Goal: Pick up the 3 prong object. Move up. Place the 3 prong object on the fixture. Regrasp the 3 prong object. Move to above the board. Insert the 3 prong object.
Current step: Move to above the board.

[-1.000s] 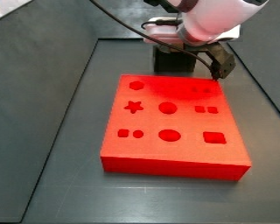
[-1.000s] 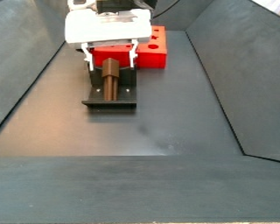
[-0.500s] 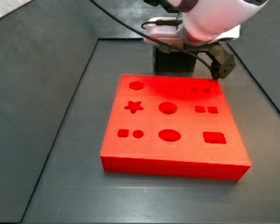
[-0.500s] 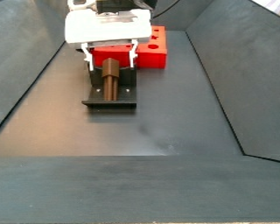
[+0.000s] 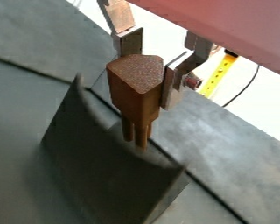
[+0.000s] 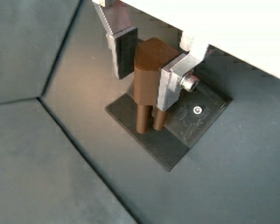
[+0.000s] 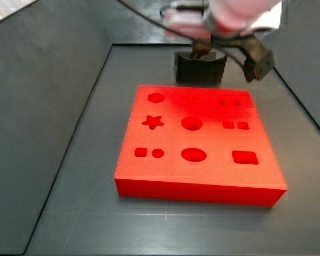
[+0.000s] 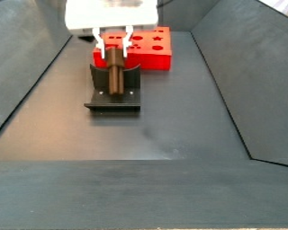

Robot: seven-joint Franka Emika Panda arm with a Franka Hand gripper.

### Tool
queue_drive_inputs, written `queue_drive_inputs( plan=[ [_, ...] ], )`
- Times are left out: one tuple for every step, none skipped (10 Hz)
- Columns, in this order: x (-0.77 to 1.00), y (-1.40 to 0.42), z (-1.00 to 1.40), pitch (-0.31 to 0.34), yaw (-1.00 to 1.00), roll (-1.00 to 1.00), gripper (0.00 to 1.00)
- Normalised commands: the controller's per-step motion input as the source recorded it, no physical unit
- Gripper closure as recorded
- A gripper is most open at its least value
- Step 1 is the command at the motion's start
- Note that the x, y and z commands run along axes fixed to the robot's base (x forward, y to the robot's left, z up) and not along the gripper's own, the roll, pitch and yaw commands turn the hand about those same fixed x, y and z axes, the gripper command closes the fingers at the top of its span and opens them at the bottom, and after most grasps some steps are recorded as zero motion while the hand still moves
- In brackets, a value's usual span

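The 3 prong object (image 5: 136, 87) is a brown peg with a rounded three-sided top. It hangs with its prongs down just off the dark fixture (image 5: 108, 166). Both wrist views show it between my fingers. My gripper (image 6: 147, 74) is closed on the peg's upper part: one silver finger (image 6: 171, 83) lies against the peg (image 6: 150, 70), and the other finger (image 6: 122, 54) lies against its other side. In a side view the peg (image 8: 114, 68) hangs from my gripper above the fixture (image 8: 114, 97). The orange-red board (image 7: 203, 140) lies in front of the fixture (image 7: 199, 70).
Dark sloping walls (image 8: 26, 81) close in the grey floor (image 8: 171, 126) on both sides. The board (image 8: 161, 49) sits just behind and beside the fixture. A yellow strip (image 5: 222, 74) hangs past the fingers.
My gripper has risen with the peg, lifting it off the fixture. The fixture stays where it was.
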Motion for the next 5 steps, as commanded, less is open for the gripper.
queue_drive_inputs(
  plan=[
    [-0.11,-0.06,1.00,0.025,-0.19,-0.20,1.00],
    [-0.11,-0.06,1.00,0.067,-0.15,-0.17,1.00],
    [-0.10,-0.05,1.00,0.104,-0.11,-0.14,1.00],
    [-0.11,-0.05,1.00,0.119,-0.08,-0.12,1.00],
    [-0.10,-0.05,1.00,0.139,-0.04,-0.09,1.00]
  ],
)
